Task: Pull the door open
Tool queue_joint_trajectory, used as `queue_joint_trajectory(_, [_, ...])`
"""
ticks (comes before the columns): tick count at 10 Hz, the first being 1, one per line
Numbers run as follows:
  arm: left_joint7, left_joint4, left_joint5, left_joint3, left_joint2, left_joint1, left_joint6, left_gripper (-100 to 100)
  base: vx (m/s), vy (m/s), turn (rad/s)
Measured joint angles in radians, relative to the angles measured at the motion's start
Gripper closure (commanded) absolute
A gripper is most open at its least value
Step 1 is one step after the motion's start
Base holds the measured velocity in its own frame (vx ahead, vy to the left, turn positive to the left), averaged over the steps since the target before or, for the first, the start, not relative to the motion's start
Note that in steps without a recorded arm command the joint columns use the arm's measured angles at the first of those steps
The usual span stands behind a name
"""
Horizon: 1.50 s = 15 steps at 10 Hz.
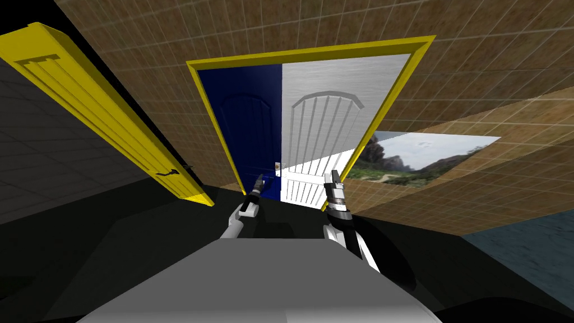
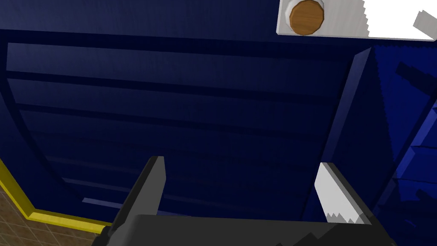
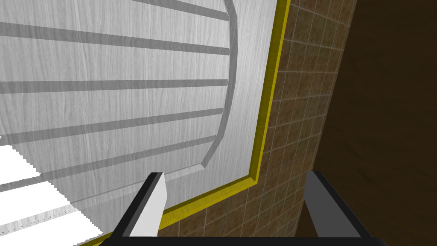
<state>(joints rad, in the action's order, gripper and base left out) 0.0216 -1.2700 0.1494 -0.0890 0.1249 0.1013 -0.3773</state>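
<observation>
Left pincer (image 2: 240, 164), blades apart and empty, faces the blue half of the door (image 1: 252, 123) near its knob (image 2: 306, 17); right pincer (image 3: 234, 174), likewise apart, faces the white half.

Door (image 1: 291, 129) half navy, half white; frame (image 1: 314, 53) yellow; wall (image 1: 476, 73) brown tiles.

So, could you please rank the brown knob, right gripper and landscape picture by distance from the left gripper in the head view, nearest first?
1. Brown knob, just ahead.
2. Right gripper, off to the right.
3. Landscape picture, far right wall.
</observation>
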Motion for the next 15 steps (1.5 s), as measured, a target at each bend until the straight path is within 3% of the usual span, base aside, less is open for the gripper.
queue_joint_trajectory(11, [-0.024, 0.238, 0.021, -0.017, 0.013, 0.125, 0.019, -100, 0.104, -0.009, -0.053])
queue_joint_trajectory(13, [-0.026, 0.259, 0.023, -0.019, 0.013, 0.137, 0.021, -100, 0.012, 0.013, 0.028])
queue_joint_trajectory(14, [-0.039, 0.285, 0.030, -0.012, 0.041, 0.140, 0.011, -100, -0.064, 0.033, 0.058])
queue_joint_trajectory(15, [-0.046, 0.319, 0.035, 0.004, 0.056, 0.141, -0.003, -100, -0.063, 0.012, 0.005])
